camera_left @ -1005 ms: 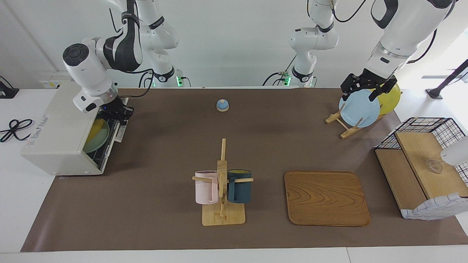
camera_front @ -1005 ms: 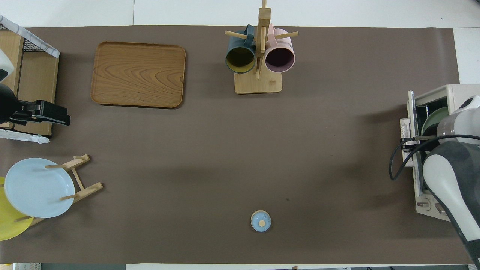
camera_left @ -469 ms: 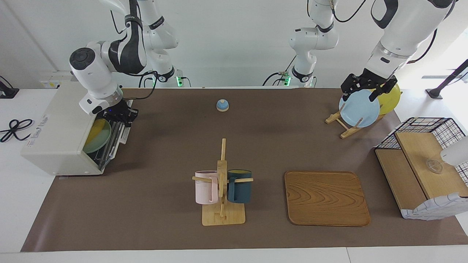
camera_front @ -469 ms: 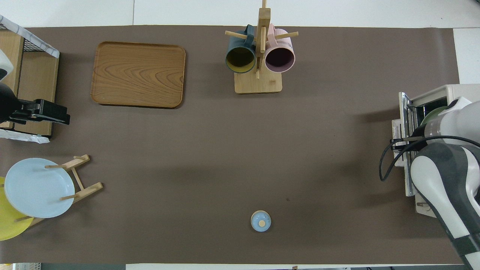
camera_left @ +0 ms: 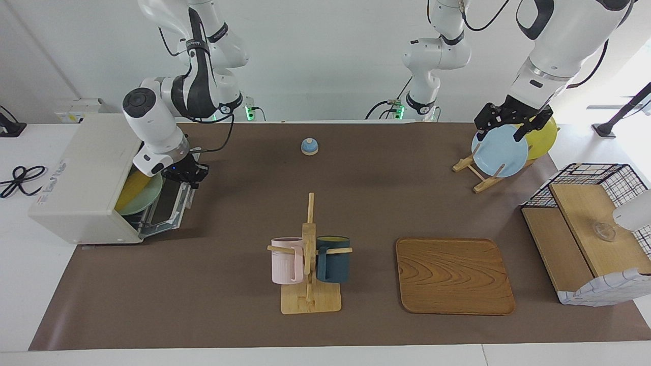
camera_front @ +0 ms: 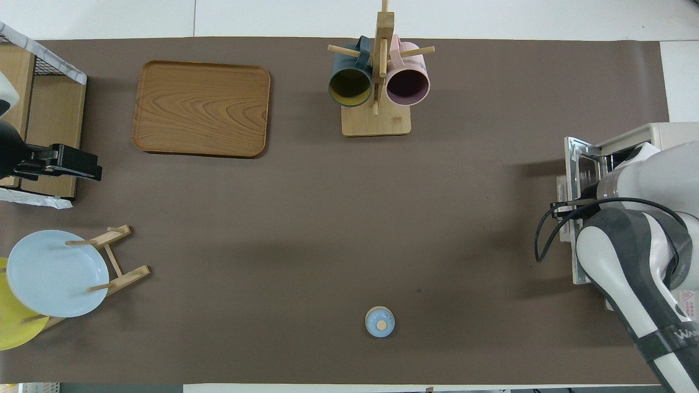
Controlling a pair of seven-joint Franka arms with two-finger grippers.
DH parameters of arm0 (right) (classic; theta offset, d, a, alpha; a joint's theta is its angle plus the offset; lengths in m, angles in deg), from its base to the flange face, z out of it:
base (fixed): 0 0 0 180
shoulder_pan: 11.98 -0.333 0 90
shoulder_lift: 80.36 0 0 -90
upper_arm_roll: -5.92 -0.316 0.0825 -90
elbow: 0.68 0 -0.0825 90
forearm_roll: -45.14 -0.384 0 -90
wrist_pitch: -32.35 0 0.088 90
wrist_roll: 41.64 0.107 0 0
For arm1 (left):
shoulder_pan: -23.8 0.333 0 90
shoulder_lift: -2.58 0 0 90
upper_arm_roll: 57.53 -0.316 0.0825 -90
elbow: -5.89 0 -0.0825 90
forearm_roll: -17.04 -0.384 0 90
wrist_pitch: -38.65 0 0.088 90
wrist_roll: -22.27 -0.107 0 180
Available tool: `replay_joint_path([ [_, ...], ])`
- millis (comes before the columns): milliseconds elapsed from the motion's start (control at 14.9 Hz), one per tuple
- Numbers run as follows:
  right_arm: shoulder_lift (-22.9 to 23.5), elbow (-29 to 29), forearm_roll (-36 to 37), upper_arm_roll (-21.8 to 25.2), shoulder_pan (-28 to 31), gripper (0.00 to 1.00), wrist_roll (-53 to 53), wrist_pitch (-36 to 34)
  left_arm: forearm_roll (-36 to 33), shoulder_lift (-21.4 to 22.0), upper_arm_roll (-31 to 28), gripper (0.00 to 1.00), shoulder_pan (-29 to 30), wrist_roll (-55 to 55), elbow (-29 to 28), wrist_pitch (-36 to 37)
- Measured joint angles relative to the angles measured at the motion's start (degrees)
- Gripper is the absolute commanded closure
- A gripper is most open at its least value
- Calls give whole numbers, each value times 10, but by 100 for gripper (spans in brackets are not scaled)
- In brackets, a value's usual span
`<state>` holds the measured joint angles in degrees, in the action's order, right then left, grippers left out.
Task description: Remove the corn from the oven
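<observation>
Gripping the door handle of the oven (camera_left: 81, 178) at the right arm's end of the bench, the right gripper (camera_left: 187, 175) holds the door part-open. Inside, the corn (camera_left: 131, 187) lies on a green plate (camera_left: 147, 195). The left gripper (camera_left: 503, 122) waits open-jawed near the blue plate (camera_left: 498, 152).

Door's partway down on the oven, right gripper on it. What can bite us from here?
1. The right gripper sits at the oven door edge; a slip could let the half-lowered door drop.
2. The corn lies on a green plate by the oven opening; reaching in may drag the plate out.
</observation>
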<state>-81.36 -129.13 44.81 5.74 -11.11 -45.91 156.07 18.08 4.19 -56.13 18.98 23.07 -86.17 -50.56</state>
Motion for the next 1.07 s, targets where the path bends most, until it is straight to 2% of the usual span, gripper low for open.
replay_joint_path([
  [469,23,-15,0,-1,-9,100,5,41,0,0,0,0,0,0,-4,-4],
  [1072,75,-22,0,-4,-11,100,11,92,0,1,0,0,0,0,-10,-10],
])
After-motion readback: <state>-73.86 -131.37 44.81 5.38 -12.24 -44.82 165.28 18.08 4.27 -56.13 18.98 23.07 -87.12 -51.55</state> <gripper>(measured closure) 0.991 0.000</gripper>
